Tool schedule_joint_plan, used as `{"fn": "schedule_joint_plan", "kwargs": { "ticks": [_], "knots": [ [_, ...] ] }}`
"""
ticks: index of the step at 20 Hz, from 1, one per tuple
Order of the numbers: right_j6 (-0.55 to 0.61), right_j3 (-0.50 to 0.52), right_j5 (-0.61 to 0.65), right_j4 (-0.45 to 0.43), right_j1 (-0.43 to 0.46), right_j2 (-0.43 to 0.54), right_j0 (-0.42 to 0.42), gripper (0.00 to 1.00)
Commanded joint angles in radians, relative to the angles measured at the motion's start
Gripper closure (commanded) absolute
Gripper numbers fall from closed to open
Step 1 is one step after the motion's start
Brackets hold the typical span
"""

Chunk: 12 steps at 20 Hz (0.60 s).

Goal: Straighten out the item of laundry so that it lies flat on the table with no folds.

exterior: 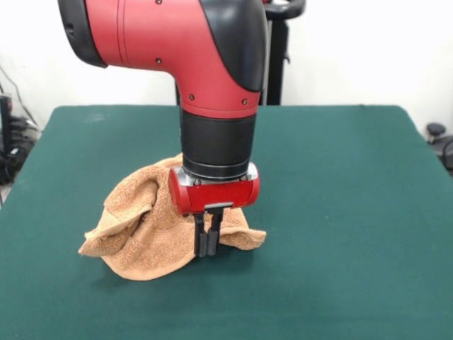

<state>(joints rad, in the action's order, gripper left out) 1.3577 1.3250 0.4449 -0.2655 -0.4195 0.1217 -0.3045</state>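
Gripper above a crumpled towel, left of centre frame.
The gripper (208,244) has its fingers together above the near edge of the heaped towel (145,234) on the green table (340,184), probably to drag that fold outward.

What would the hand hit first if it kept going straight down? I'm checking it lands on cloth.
Probably the towel: the hand points down, its tips close together at the crumpled towel's front edge. Depth is unclear, so it might meet the table just in front instead.
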Motion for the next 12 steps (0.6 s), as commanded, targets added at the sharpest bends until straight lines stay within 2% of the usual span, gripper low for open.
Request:
{"fn": "schedule_joint_plan", "kwargs": {
  "ticks": [1,12],
  "knots": [
    [0.018,0.077,0.059,-0.042,0.009,0.062,0.017,1.00],
    [0.028,0.060,0.062,-0.034,0.028,0.065,0.021,1.00]
  ]
}}
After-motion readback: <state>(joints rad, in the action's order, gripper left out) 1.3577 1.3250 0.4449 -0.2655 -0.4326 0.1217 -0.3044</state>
